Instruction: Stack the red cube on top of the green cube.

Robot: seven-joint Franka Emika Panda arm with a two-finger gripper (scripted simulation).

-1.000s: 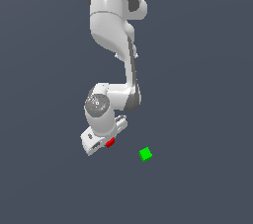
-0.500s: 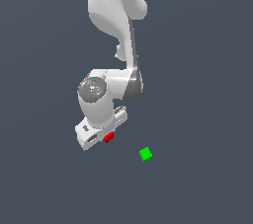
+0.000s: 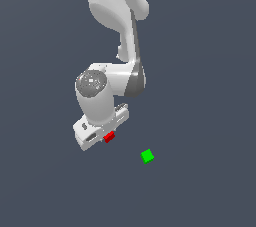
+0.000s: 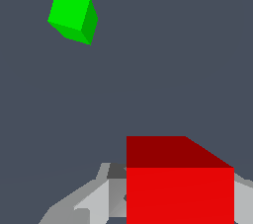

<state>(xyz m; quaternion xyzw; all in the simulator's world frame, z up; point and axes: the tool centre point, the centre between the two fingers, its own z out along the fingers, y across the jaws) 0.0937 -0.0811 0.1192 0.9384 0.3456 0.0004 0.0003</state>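
Note:
The red cube (image 3: pixel 109 137) sits between the fingers of my white gripper (image 3: pixel 107 138), which is shut on it and holds it off the floor. In the wrist view the red cube (image 4: pixel 180 188) fills the lower part of the picture, with a grey finger (image 4: pixel 91 201) beside it. The green cube (image 3: pixel 147 156) lies alone on the dark floor, apart from the red cube, toward the exterior view's right and lower in that picture. The wrist view also shows the green cube (image 4: pixel 71 16), far from the gripper (image 4: pixel 180 205) and turned at an angle.
The white arm (image 3: pixel 112 16) rises above the gripper in the exterior view. A plain dark grey floor (image 3: pixel 210 121) surrounds both cubes.
The gripper has risen with the red cube in it, drifting slightly toward the exterior view's left. The wrist looks larger in that view. The green cube has not moved.

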